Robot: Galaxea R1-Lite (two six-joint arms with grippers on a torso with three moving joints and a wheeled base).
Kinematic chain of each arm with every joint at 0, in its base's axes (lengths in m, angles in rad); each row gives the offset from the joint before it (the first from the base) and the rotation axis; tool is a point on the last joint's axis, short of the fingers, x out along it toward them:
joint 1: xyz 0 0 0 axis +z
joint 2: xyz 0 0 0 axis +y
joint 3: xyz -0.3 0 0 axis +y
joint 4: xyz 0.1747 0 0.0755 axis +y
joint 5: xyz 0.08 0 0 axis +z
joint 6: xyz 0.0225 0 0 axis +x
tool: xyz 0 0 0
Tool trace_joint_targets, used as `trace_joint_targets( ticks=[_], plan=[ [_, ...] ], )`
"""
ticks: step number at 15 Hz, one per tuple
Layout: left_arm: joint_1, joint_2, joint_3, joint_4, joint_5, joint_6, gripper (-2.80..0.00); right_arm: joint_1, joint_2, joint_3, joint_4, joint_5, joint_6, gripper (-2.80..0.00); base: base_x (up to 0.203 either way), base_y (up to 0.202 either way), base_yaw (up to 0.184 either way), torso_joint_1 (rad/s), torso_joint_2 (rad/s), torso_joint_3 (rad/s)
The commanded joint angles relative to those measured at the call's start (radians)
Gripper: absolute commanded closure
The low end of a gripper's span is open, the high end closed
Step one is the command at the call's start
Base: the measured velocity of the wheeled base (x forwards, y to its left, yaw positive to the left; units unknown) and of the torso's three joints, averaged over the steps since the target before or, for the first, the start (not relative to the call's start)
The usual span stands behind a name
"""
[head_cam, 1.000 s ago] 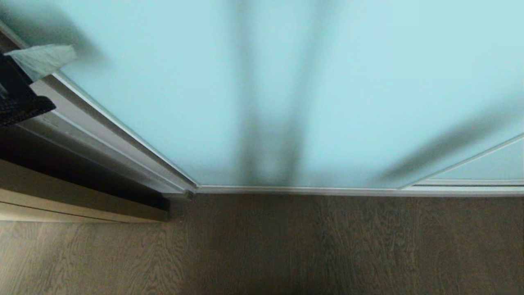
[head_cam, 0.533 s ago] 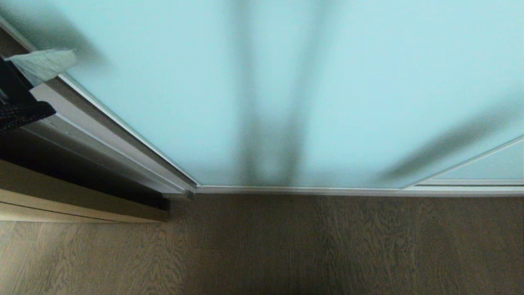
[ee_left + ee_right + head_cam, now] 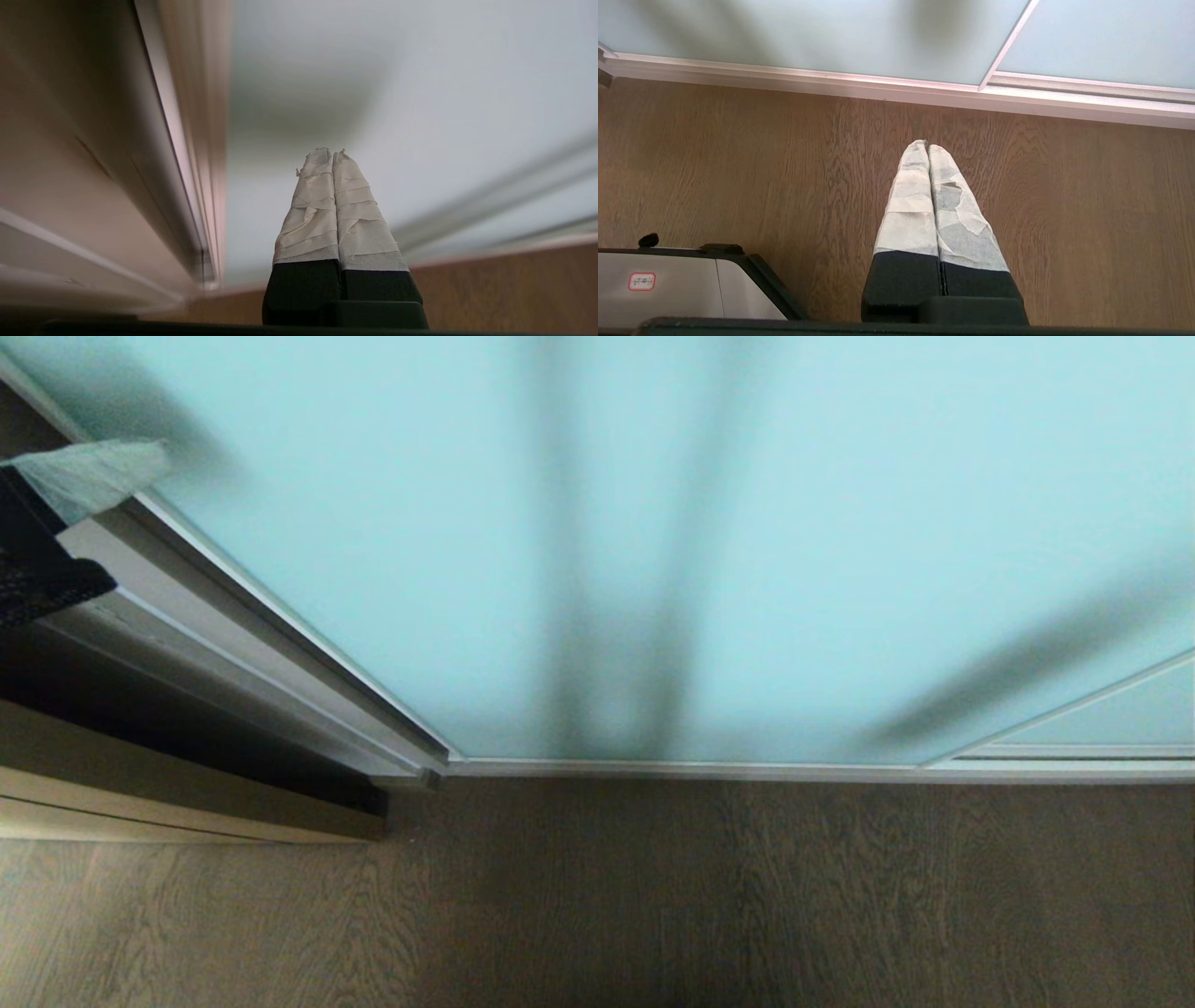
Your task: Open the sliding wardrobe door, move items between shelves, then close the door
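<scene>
Left gripper (image 3: 93,476), fingers pressed together and empty, noses against the door (image 3: 653,523) just beside its frame (image 3: 261,607), likely to push it sideways. Right gripper (image 3: 928,149) hangs clenched over the floor (image 3: 738,163).

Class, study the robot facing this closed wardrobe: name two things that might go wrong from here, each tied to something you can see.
1. The left gripper is shut, its taped tips against the smooth frosted sliding wardrobe door near its silver frame edge; pushing there may simply slip.
2. The right gripper hangs shut over the wooden floor, too far away to assist.
</scene>
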Motion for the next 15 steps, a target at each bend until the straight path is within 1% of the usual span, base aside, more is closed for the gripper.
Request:
trace_joint_targets(
  ticks=[1,3,4,6,8,9,10,13,14,15],
  plan=[
    [0.0,-0.046,-0.005,0.002,0.001,0.002,0.0,0.001,-0.002,0.0,0.0,0.0,-0.001,0.0,0.0,0.0,0.0,0.0,0.0,0.0],
    [0.0,-0.106,0.003,0.033,0.007,0.021,0.0,0.001,0.0,0.0,0.0,0.0,-0.001,0.0,0.0,0.0,0.0,0.0,0.0,0.0],
    [0.0,-0.14,0.005,0.076,0.009,0.037,0.0,0.001,-0.002,0.0,0.0,0.0,-0.001,0.0,0.0,0.0,0.0,0.0,0.0,0.0],
    [0.0,-0.215,0.01,0.202,0.022,0.058,0.0,0.001,0.0,0.0,0.0,0.0,-0.001,0.0,0.0,0.0,0.0,0.0,0.0,0.0],
    [0.0,-0.3,0.03,0.31,0.068,0.081,0.0,0.001,-0.002,0.0,0.0,0.0,-0.001,0.0,0.0,0.0,0.0,0.0,0.0,0.0],
    [0.0,-0.344,0.044,0.364,0.103,0.11,0.0,0.001,-0.001,0.0,0.0,0.0,-0.001,0.0,0.0,0.0,0.0,0.0,0.0,0.0],
    [0.0,-0.385,0.068,0.405,0.128,0.132,0.0,0.0,-0.001,0.0,0.0,0.0,-0.001,0.0,0.0,0.0,0.0,0.0,0.0,0.0],
    [0.006,-0.552,0.212,0.455,0.168,0.183,0.0,0.001,-0.002,0.0,0.0,0.0,-0.001,0.0,0.0,0.0,0.0,0.0,0.0,0.0],
    [0.015,-0.623,0.26,0.467,0.2,0.193,0.0,0.001,-0.002,0.0,0.0,0.0,-0.001,0.0,0.0,0.0,0.0,0.0,0.0,0.0],
    [0.024,-0.691,0.313,0.488,0.25,0.201,0.0,0.001,0.0,0.0,0.0,0.0,-0.001,0.0,0.0,0.0,0.0,0.0,0.0,0.0]
  ],
)
